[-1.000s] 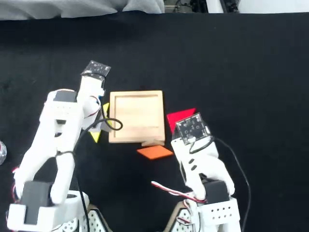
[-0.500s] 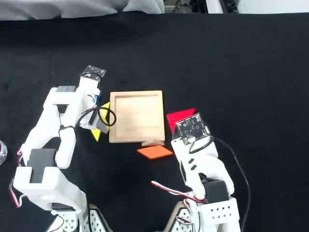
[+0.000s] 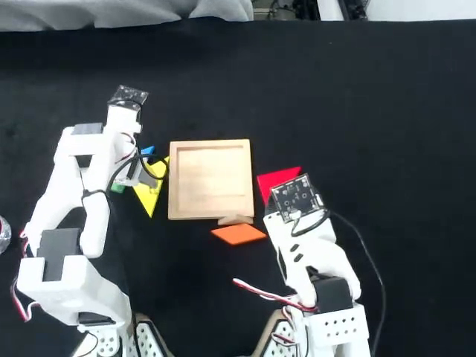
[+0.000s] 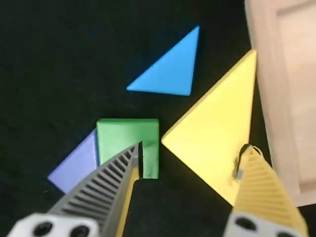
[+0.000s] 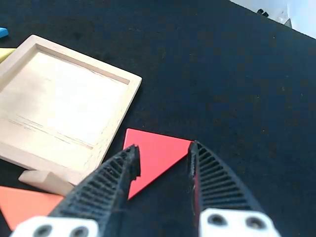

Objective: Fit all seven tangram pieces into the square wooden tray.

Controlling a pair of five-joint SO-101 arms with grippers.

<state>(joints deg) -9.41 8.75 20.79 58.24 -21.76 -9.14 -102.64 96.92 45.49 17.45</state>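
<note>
The square wooden tray (image 3: 209,145) lies flat near the middle of the bench (image 3: 372,111), its pale inner floor showing bare from wall to wall, and every piece in sight lies outside it on the black cloth that covers the bench. Along the far edge of that cloth runs a strip of light grey fabric (image 3: 111,11). On the left arm's side of the tray a yellow triangle (image 4: 217,128) lies with one long edge just beside the tray's wall. A blue triangle (image 4: 170,69) sits apart from it. A green square (image 4: 128,140) is near the yellow triangle's point, with a lavender piece (image 4: 76,165) touching the square's far side. The left tool (image 4: 192,150) is released and grasps nothing, one finger over the green square and the other over the yellow triangle. On the right arm's side a red triangle (image 5: 150,158) lies near the tray's corner. The right tool (image 5: 163,148) hangs over it with its fingers a little apart, grasping nothing. An unpainted wooden piece (image 5: 47,180) rests against the tray's near rim, and an orange piece (image 3: 238,233) lies just beside it.
</note>
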